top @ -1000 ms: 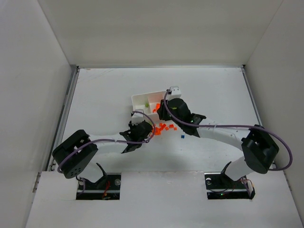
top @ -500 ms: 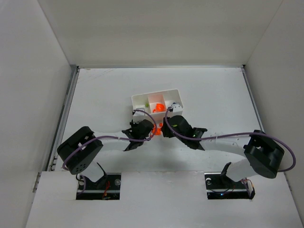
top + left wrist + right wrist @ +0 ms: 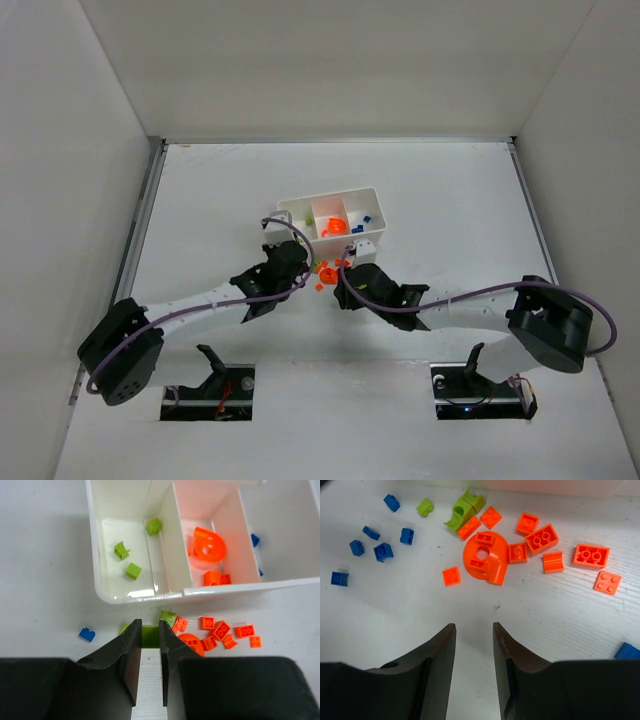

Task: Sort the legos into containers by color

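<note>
L hand (image 3: 149, 625) clamped on one green lego (image 3: 149, 636), pinched btw both fingertips, lifted above the counter (image 3: 45, 605). Straight ahead, just past the tips: white tray (image 3: 145, 596), near wall closest. Left compartment, ahead-left of L hand, has 3 green pcs (image 3: 133, 571). Middle compartment, ahead-right, has orange pcs incl. a round one (image 3: 207, 545). Right compartment only partly in view, some blue (image 3: 254, 540) inside. Second green brick (image 3: 168, 616) lies just ahead-right of the tips, next to loose orange legos (image 3: 220, 630) spread to the hand's right, btw it and the tray wall. Single blue brick (image 3: 87, 634) left of the hand, on its own.

R hand (image 3: 473, 627): fingers apart, nothing btw them, bare counter under. Ahead of it is an orange round plate (image 3: 485, 557) w/ small orange bricks around it and more ahead-right. Green bricks (image 3: 462, 510) lie further ahead, blue group (image 3: 380, 551) ahead-left. One blue piece (image 3: 627, 651) at far right edge.
</note>
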